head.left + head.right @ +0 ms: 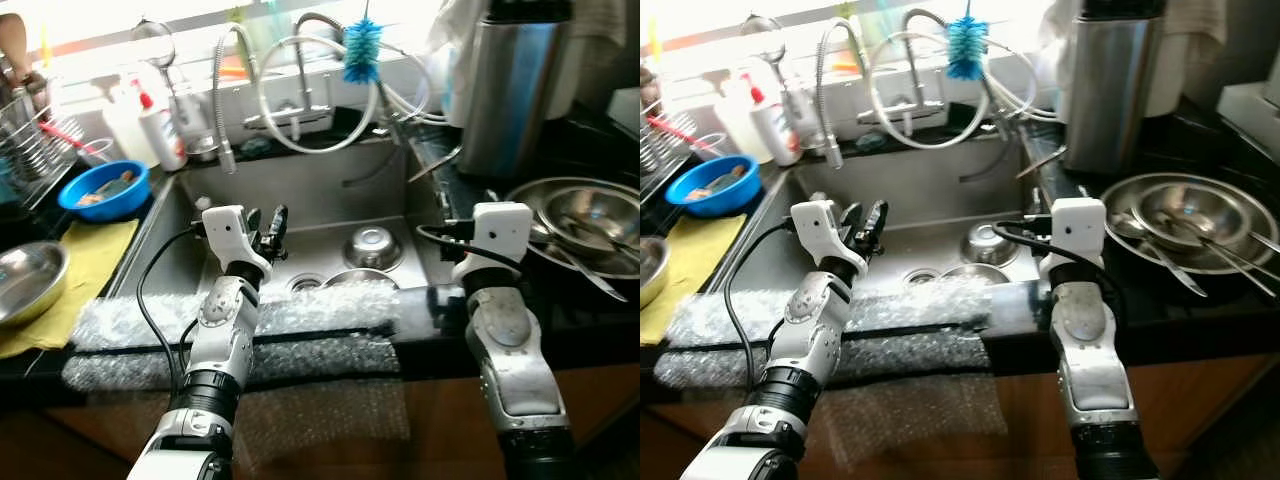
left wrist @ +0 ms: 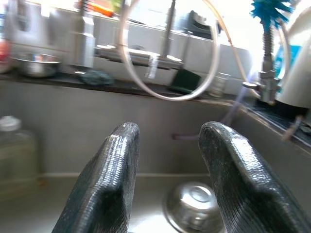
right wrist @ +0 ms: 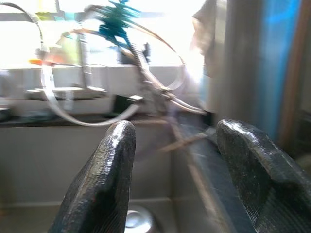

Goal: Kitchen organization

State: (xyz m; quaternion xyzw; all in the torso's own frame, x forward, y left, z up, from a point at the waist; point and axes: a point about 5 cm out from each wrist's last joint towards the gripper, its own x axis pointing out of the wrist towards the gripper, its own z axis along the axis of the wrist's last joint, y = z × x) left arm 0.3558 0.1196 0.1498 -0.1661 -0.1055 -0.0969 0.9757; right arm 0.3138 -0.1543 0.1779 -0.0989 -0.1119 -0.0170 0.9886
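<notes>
Both arms reach over the front edge of a steel sink [image 1: 310,195]. My left gripper [image 1: 272,232] hovers above the sink's left half, open and holding nothing. In the left wrist view its fingers [image 2: 109,179] frame a small upturned steel bowl [image 2: 192,206] on the sink floor. That bowl [image 1: 372,247] lies near the drain, with a second steel dish [image 1: 355,278] just in front of it. My right gripper [image 3: 177,160] is open and holding nothing at the sink's right rim, beside the black counter.
Stacked steel bowls with spoons [image 1: 590,225] sit on the right counter in front of a tall steel flask [image 1: 510,85]. At left are a blue bowl [image 1: 103,189], a steel plate [image 1: 28,280], a yellow cloth [image 1: 75,265] and a dish rack [image 1: 30,140]. Bubble wrap [image 1: 240,320] pads the sink's front edge.
</notes>
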